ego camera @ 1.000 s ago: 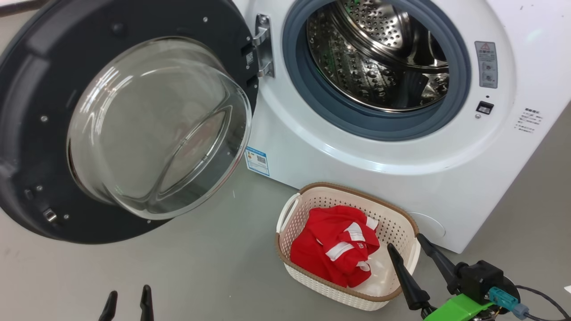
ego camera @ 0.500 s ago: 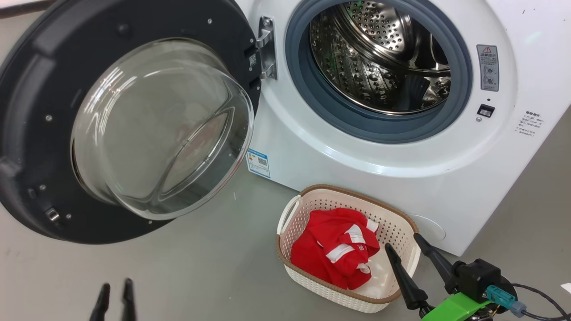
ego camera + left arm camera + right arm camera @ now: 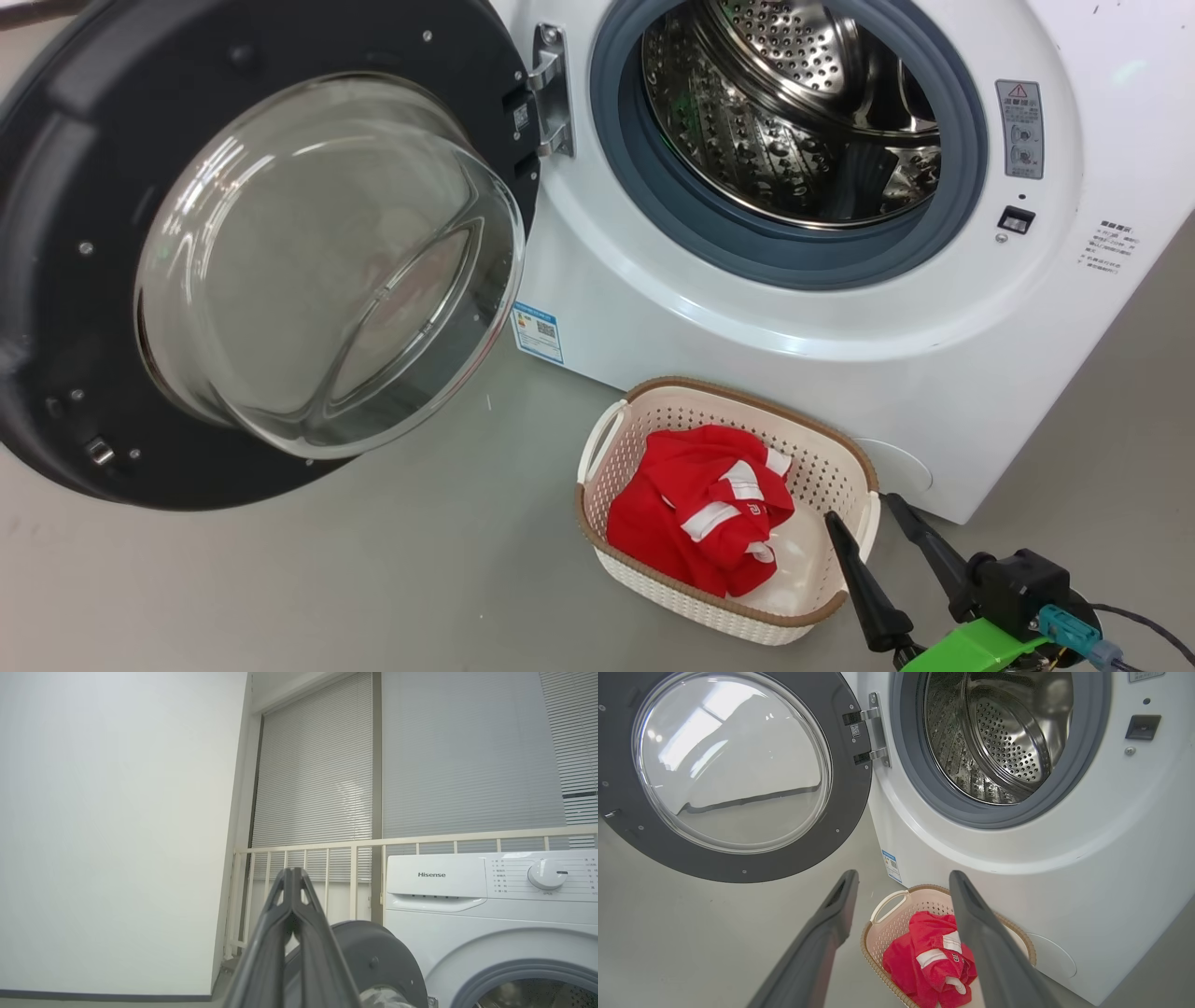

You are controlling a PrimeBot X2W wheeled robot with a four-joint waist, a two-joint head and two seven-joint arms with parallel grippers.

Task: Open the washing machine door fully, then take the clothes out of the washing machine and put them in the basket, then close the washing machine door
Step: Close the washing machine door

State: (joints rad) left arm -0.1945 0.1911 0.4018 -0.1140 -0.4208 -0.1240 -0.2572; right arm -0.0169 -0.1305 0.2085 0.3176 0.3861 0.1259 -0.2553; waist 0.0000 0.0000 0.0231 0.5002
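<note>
While the left gripper (image 3: 293, 873) holds its two long dark fingers pressed together tip to tip with nothing between them, the large round washing machine door (image 3: 84, 121) hangs swung wide open at the far left. Its broad dark rim is smooth and dotted with small screws. The clear, bulging glass bowl window (image 3: 327, 271) at its centre catches pale reflections. A bright metal hinge (image 3: 551, 93) joins the door to the big white front-loading washing machine (image 3: 747, 364). The machine's round opening is ringed by a matte grey rubber gasket (image 3: 812, 273). Behind it the perforated steel drum (image 3: 775, 121) shines, with no cloth visible inside. A small blue label (image 3: 539, 333) sits at the machine's lower left corner.

On the smooth grey floor (image 3: 373, 579), just in front of the machine, stands the small cream-white perforated plastic basket (image 3: 695, 602), a rounded rectangle with a brown woven-look rim. The bright red fabric clothes (image 3: 691, 509), banded in white, lie crumpled inside, towards its left end.

Right of them, the right gripper (image 3: 861, 509) is spread wide and grasps nothing. In the head view one finger tip overlaps the basket's right inner wall and the other lies just outside its right handle. The clothes lie near the gripper, to its left, but clear of both fingers. A green part (image 3: 971, 649) shows at the gripper's base.
</note>
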